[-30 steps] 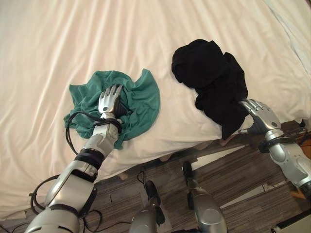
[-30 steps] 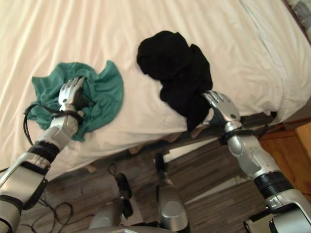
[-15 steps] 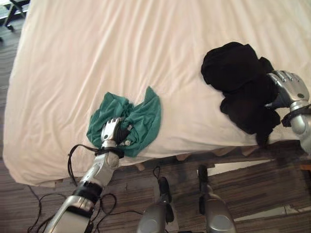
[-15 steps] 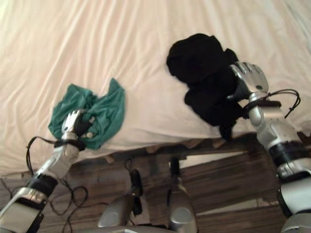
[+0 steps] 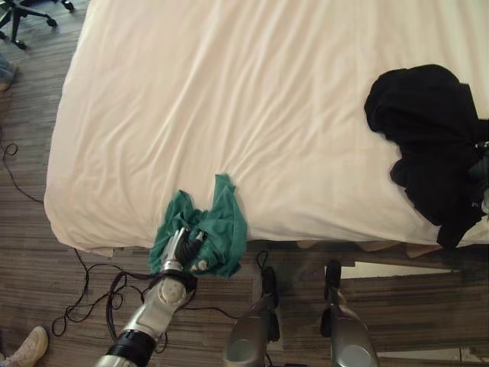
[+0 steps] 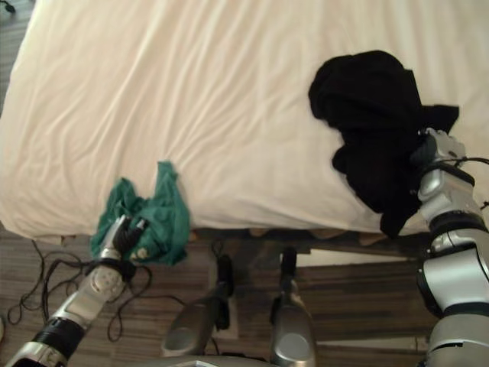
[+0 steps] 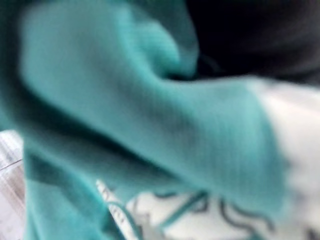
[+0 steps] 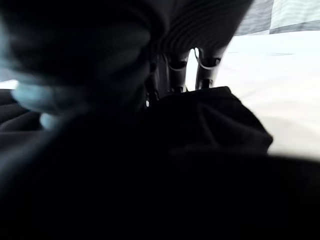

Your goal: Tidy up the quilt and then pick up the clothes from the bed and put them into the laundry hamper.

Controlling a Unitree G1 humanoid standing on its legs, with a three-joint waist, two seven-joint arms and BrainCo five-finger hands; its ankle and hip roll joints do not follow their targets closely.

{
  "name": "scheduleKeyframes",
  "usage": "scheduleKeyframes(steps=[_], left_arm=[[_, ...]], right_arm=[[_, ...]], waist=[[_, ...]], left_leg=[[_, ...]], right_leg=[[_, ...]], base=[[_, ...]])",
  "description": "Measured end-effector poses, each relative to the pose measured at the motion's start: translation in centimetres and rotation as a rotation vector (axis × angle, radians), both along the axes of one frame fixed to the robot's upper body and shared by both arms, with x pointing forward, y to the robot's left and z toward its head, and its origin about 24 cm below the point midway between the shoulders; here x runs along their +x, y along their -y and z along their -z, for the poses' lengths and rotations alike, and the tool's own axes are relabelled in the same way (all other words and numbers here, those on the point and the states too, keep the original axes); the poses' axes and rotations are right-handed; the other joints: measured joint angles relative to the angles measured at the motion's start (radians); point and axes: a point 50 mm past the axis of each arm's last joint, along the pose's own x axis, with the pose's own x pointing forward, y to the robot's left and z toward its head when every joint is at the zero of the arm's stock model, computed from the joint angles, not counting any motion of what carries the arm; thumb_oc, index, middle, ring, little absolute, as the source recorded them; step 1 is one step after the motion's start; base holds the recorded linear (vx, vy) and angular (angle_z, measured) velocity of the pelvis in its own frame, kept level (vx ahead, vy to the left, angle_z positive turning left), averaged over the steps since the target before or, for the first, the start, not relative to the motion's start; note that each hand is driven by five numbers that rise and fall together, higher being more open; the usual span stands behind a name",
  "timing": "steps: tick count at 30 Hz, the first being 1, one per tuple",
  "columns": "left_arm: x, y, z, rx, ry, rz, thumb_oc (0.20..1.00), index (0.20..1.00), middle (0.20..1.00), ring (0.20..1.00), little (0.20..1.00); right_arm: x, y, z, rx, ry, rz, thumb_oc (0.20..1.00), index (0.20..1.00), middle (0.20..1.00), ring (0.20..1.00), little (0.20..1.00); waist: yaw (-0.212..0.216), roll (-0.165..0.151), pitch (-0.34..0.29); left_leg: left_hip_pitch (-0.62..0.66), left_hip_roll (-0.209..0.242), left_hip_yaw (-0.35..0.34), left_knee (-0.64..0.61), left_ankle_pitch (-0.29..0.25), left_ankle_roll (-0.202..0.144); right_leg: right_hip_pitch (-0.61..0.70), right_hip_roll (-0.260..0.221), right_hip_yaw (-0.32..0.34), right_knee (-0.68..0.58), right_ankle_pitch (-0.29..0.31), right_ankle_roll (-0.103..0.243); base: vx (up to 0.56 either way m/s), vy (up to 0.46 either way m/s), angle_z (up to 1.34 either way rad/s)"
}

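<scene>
Left eye view: the bed [image 5: 252, 115], under a creased cream quilt [image 5: 191, 92], is the landmark. At its near edge, toward the left corner, the left hand [image 5: 182, 248] has its fingers curled into a green garment [image 5: 218, 229], gripping a bunch of it; the cloth hangs half over the bed's edge, its upper point on the quilt. A black garment [image 5: 428, 138] lies heaped at the bed's near right, one tail drooping over the edge. Wooden floor [image 5: 30, 153] runs along the bed's left side, with a chair base [image 5: 23, 14] beyond the far left corner and a person's shoe [image 5: 27, 348] on the floor well clear of the near left corner.

Right eye view: the green garment hangs bunched off the bed's near left edge, with the left hand's fingers closed in its folds. At the near right edge the right hand [image 6: 435, 149] is sunk into the side of the black garment, the dark cloth bunched round it; I cannot tell whether its fingers are curled or straight.

Left wrist view: green cloth lies close across the lens, with pale quilt behind it.

Right wrist view: black cloth is massed against the hand, some of its fingers showing above it, and a strip of the quilt shows beyond.
</scene>
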Motion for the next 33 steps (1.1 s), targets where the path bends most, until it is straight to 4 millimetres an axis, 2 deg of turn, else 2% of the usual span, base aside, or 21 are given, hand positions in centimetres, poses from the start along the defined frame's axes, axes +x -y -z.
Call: scheduleKeyframes(steps=[1,2,4,5,6,9,10,12,15,16,17,20,22,23,26,27,28,29,30,31,33], left_arm=[[-0.1,0.1,0.2,-0.005,-0.009,0.002,0.2,0.2,0.2,0.2,0.2],[-0.5,0.1,0.6,-0.012,-0.036,-0.002,0.2,0.2,0.2,0.2,0.2],[-1.1,-0.3,0.9,-0.01,-0.06,-0.018,0.2,0.2,0.2,0.2,0.2],[-1.8,-1.1,1.4,-0.004,-0.097,-0.036,0.2,0.2,0.2,0.2,0.2],[-2.0,-1.2,1.6,-0.003,-0.11,-0.042,0.2,0.2,0.2,0.2,0.2],[-3.7,-2.3,2.6,0.001,-0.182,-0.081,0.2,0.2,0.2,0.2,0.2],[-4.5,-2.6,3.2,-0.003,-0.22,-0.101,0.2,0.2,0.2,0.2,0.2],[-5.3,-2.9,3.9,-0.02,-0.26,-0.14,0.2,0.2,0.2,0.2,0.2],[-6.1,-2.8,4.5,-0.052,-0.277,-0.182,0.2,0.2,0.2,0.2,0.2],[-6.3,-2.6,4.8,-0.067,-0.285,-0.193,0.2,0.2,0.2,0.2,0.2],[-6.6,-2.1,5.4,-0.131,-0.298,-0.231,0.2,0.2,0.2,0.2,0.2],[-7.1,-1.8,5.9,-0.181,-0.31,-0.258,0.2,0.2,0.2,0.2,0.2],[-7.2,-0.6,6.4,-0.307,-0.303,-0.308,0.2,0.2,0.2,0.2,0.2],[-6.6,0.1,6.2,-0.346,-0.279,-0.304,0.2,0.2,0.2,0.2,0.2],[-7.0,1.6,6.7,-0.455,-0.273,-0.349,0.2,0.2,0.2,0.2,0.2],[-7.3,1.8,6.9,-0.471,-0.278,-0.365,0.2,0.2,0.2,0.2,0.2],[-6.7,2.1,6.7,-0.502,-0.26,-0.374,0.2,0.2,0.2,0.2,0.2],[-6.1,1.9,6.5,-0.506,-0.234,-0.387,0.2,0.2,0.2,0.2,0.2],[-6.2,1.5,6.7,-0.515,-0.243,-0.417,0.2,0.2,0.2,0.2,0.2],[-7.0,1.0,7.1,-0.509,-0.258,-0.464,0.2,0.2,0.2,0.2,0.2],[-8.4,0.6,7.7,-0.513,-0.283,-0.505,0.2,0.2,0.2,0.2,0.2]], right_arm=[[-0.2,-0.3,0.7,0.024,0.008,-0.005,0.2,0.2,0.2,0.2,0.2],[-1.8,-1.6,4.3,0.179,0.051,-0.036,0.2,0.2,0.2,0.2,0.2],[-3.7,-3.3,7.6,0.296,0.059,-0.067,0.2,0.2,0.2,0.2,0.2],[-5.4,-5.4,11.3,0.388,-0.01,-0.095,0.2,0.2,0.2,0.2,0.2],[-6.4,-6.1,13.0,0.432,-0.047,-0.089,0.2,0.2,0.2,0.2,0.2],[-13.2,-10.4,21.2,0.804,-0.197,0.032,0.2,0.2,0.2,0.2,0.2],[-16.9,-12.2,24.2,0.934,-0.303,0.099,0.2,0.2,0.2,0.2,0.2],[-21.3,-14.1,26.8,1.07,-0.423,0.19,0.2,0.2,0.2,0.2,0.2],[-24.9,-16.1,28.5,1.17,-0.53,0.262,0.2,0.2,0.2,0.2,0.2],[-25.0,-16.3,28.6,1.174,-0.541,0.255,0.2,0.2,0.2,0.2,0.2],[-24.6,-16.7,28.5,1.172,-0.551,0.229,0.2,0.2,0.2,0.2,0.2],[-23.4,-17.6,28.4,1.167,-0.567,0.167,0.2,0.2,0.2,0.2,0.2],[-20.5,-18.0,27.2,1.086,-0.588,-0.008,0.2,0.2,0.2,0.2,0.2],[-20.0,-17.5,26.8,1.055,-0.588,-0.045,0.2,0.2,0.2,0.2,0.2],[-16.0,-15.9,24.7,0.966,-0.502,-0.125,0.2,0.2,0.2,0.2,0.2],[-15.0,-15.2,24.0,0.947,-0.464,-0.129,0.2,0.2,0.2,0.2,0.2],[-14.8,-14.9,23.6,0.937,-0.431,-0.123,0.2,0.2,0.2,0.2,0.2],[-14.0,-14.9,23.1,0.934,-0.391,-0.121,0.2,0.2,0.2,0.2,0.2],[-13.4,-15.0,22.8,0.929,-0.368,-0.127,0.2,0.2,0.2,0.2,0.2],[-12.4,-15.1,22.0,0.931,-0.313,-0.139,0.2,0.2,0.2,0.2,0.2],[-12.2,-15.1,21.8,0.935,-0.277,-0.127,0.2,0.2,0.2,0.2,0.2]], waist=[[0.0,-0.004,0.0],[-0.005,-0.029,-0.001],[-0.02,-0.058,-0.004],[-0.049,-0.097,-0.025],[-0.062,-0.112,-0.035],[-0.106,-0.185,-0.095],[-0.133,-0.212,-0.118],[-0.16,-0.22,-0.129],[-0.179,-0.214,-0.136],[-0.179,-0.205,-0.14],[-0.178,-0.185,-0.149],[-0.158,-0.19,-0.185],[-0.088,-0.147,-0.185],[-0.085,-0.142,-0.188],[-0.002,-0.067,-0.185],[0.017,-0.042,-0.182],[0.024,-0.035,-0.181],[0.038,-0.072,-0.166],[0.047,-0.087,-0.162],[0.042,-0.084,-0.162],[0.071,-0.094,-0.156]], left_leg=[[0.006,0.0,0.0,0.0,-0.002,-0.003],[0.034,0.001,0.0,0.0,-0.008,-0.006],[0.06,0.002,0.005,-0.001,-0.018,-0.009],[0.071,0.001,0.012,-0.006,-0.025,-0.009],[0.078,0.0,0.02,-0.005,-0.027,-0.008],[0.114,0.005,0.047,-0.007,-0.042,-0.005],[0.13,0.003,0.074,-0.007,-0.057,0.002],[0.148,0.002,0.085,-0.007,-0.063,0.01],[0.156,0.004,0.093,-0.007,-0.064,0.012],[0.154,0.008,0.089,-0.007,-0.064,0.012],[0.146,0.018,0.07,-0.007,-0.06,0.01],[0.123,0.013,0.019,-0.007,-0.035,0.004],[0.1,0.043,-0.08,-0.007,-0.012,-0.03],[0.087,0.049,-0.103,-0.007,-0.01,-0.04],[0.003,0.063,-0.203,-0.005,-0.002,-0.059],[-0.028,0.069,-0.184,-0.005,-0.042,-0.035],[-0.066,0.074,-0.117,-0.005,-0.145,-0.021],[-0.081,0.07,0.037,0.045,-0.119,-0.042],[-0.09,0.084,0.184,0.106,-0.113,-0.05],[-0.062,0.103,0.249,0.174,-0.107,-0.062],[0.007,0.118,0.267,0.201,-0.124,-0.091]], right_leg=[[0.006,0.0,0.001,0.0,0.0,0.0],[0.034,0.002,0.001,0.0,-0.004,0.003],[0.056,0.004,0.008,0.0,-0.008,0.007],[0.061,0.002,0.022,0.0,-0.022,0.011],[0.064,0.002,0.027,0.0,-0.022,0.012],[0.088,0.005,0.053,0.0,-0.029,0.013],[0.087,0.004,0.08,0.0,-0.028,0.015],[0.1,0.002,0.095,0.0,-0.023,0.021],[0.093,0.01,0.137,0.03,-0.018,0.027],[0.084,0.02,0.18,0.046,-0.024,0.032],[0.083,0.026,0.289,0.052,-0.03,0.038],[0.116,0.017,0.316,0.004,-0.056,0.042],[0.137,0.051,0.238,-0.006,-0.064,0.031],[0.135,0.047,0.212,-0.007,-0.071,0.021],[0.14,0.066,0.075,-0.006,-0.089,-0.008],[0.151,0.073,0.024,0.001,-0.087,-0.01],[0.156,0.05,-0.089,0.001,-0.079,-0.029],[0.157,-0.025,-0.168,-0.001,-0.094,-0.06],[0.163,-0.055,-0.239,-0.004,-0.091,-0.062],[0.196,-0.081,-0.285,0.001,-0.108,-0.061],[0.236,-0.114,-0.36,0.001,-0.086,-0.031]], base=[[0.08,0.093,0.01],[0.06,0.069,-0.02],[0.08,0.08,-0.14],[0.09,0.083,-0.23],[0.13,0.135,-0.24],[0.07,0.077,-0.32],[0.06,0.042,-0.51],[-0.02,-0.017,-0.3],[-0.06,-0.018,-0.14],[-0.05,-0.045,-0.1],[-0.02,-0.078,0.13],[-0.06,-0.203,0.4],[-0.16,-0.252,0.9],[-0.22,-0.127,1.31],[-0.27,-0.057,1.42],[-0.37,-0.058,2.28],[-0.23,-0.065,2.77],[-0.25,-0.057,2.59],[-0.29,0.041,2.67],[-0.2,0.066,1.67],[-0.18,0.112,1.24]])
